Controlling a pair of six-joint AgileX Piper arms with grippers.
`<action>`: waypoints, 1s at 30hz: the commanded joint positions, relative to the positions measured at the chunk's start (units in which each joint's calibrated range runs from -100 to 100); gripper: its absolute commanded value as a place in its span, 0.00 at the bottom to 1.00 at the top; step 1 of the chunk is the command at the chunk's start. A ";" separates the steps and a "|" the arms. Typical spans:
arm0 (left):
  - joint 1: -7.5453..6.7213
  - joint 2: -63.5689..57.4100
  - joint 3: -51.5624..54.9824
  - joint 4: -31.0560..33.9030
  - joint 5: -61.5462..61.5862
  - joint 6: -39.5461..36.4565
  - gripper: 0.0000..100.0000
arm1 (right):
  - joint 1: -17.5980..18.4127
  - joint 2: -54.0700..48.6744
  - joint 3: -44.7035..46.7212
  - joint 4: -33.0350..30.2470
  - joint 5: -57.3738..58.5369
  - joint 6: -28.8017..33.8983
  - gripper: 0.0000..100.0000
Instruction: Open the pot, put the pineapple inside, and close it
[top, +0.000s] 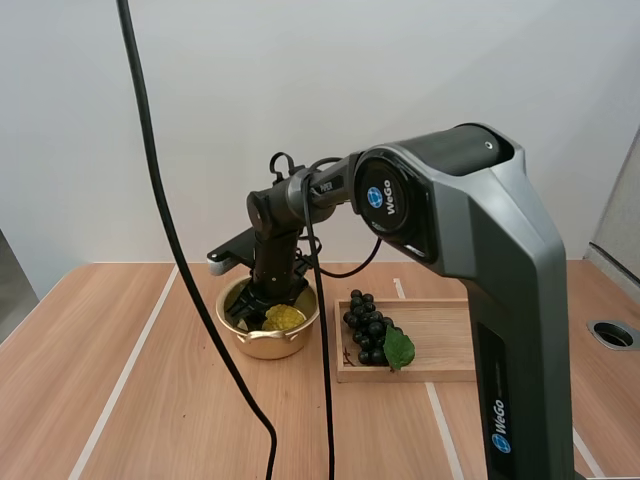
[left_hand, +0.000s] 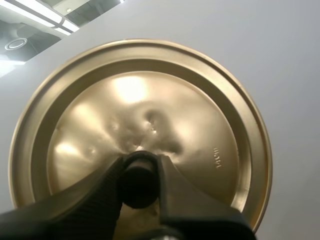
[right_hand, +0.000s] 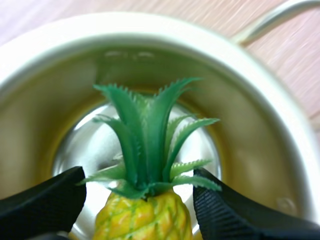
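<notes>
The gold pot (top: 262, 345) stands open on the table, left of the tray. My right gripper (top: 262, 303) reaches down into it. In the right wrist view the gripper (right_hand: 140, 185) is open around the yellow pineapple (right_hand: 142, 215), one black finger on each side, and the green leaves (right_hand: 150, 135) point at the pot's shiny bottom inside its rim (right_hand: 280, 115). The pineapple (top: 285, 318) shows yellow inside the pot. My left gripper (left_hand: 139, 162) is shut on the black knob (left_hand: 137, 182) of the gold lid (left_hand: 200, 115), held up in front of a pale wall.
A wooden tray (top: 440, 335) lies right of the pot, with a bunch of dark grapes (top: 368, 328) and a green leaf at its left end. A round hole (top: 612, 334) is set in the table's far right. Bare table lies left of and in front of the pot.
</notes>
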 joint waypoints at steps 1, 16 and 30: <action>0.08 -0.46 -0.39 0.44 -0.72 -0.62 0.00 | -0.03 -2.30 -0.37 -0.29 0.12 -0.49 1.00; 0.08 -0.46 -0.39 0.44 -0.10 -0.62 0.00 | -0.03 -11.92 -0.37 -1.71 -0.83 -0.49 1.00; 0.08 -0.46 -0.39 0.44 0.54 -0.62 0.00 | -1.25 -27.89 -0.37 -9.12 2.25 3.25 1.00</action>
